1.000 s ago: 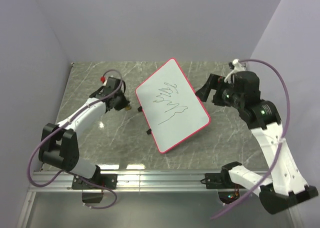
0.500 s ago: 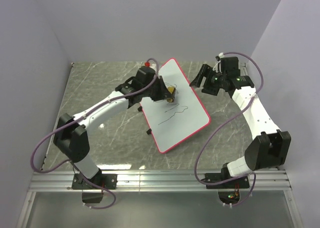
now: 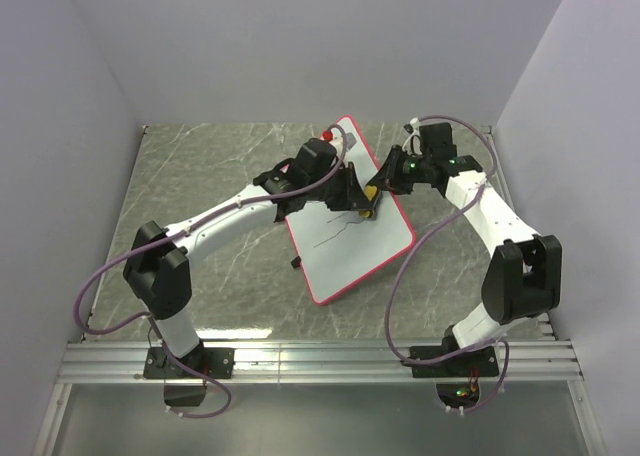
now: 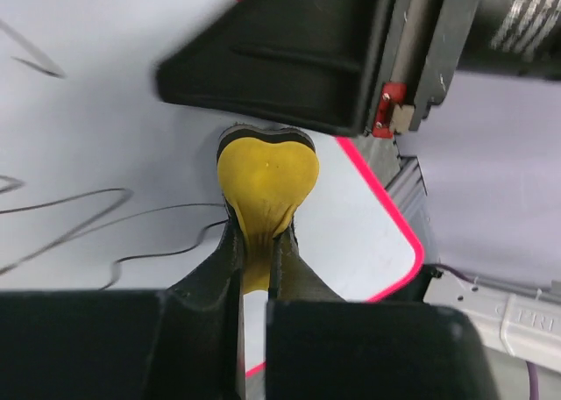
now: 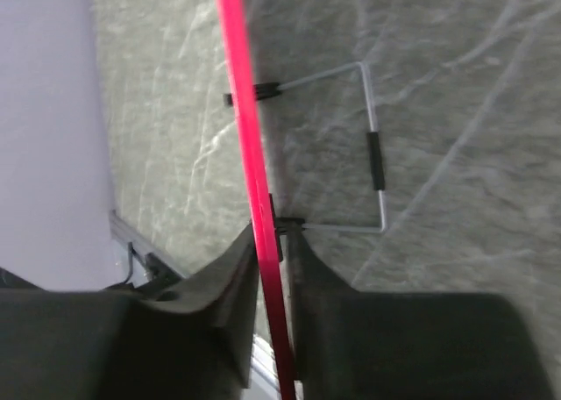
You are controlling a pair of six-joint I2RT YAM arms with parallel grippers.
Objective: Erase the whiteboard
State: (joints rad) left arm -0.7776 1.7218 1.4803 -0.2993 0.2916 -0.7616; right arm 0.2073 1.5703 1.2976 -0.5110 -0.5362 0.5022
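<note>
The whiteboard [image 3: 352,251], white with a red-pink frame, stands tilted on the marble table and carries black scribbles [image 3: 333,235] on its lower half. My left gripper [image 3: 362,205] is shut on a small yellow eraser [image 3: 371,197], which presses on the board near its right edge. The left wrist view shows the eraser [image 4: 266,182] pinched between the fingers [image 4: 223,260], with scribbles [image 4: 96,209] to its left. My right gripper [image 3: 386,177] grips the board's right edge. In the right wrist view, the red frame [image 5: 247,146] runs between its closed jaws.
A wire stand [image 5: 377,159] props the board from behind on the grey marble table [image 3: 210,266]. Lavender walls close in at the back and both sides. A metal rail [image 3: 320,359] runs along the near edge by the arm bases.
My left arm swept the eraser from left of the board across its upper part to the right edge, and some of the upper scribbles are gone. My right gripper moved in and closed on the board's edge.
</note>
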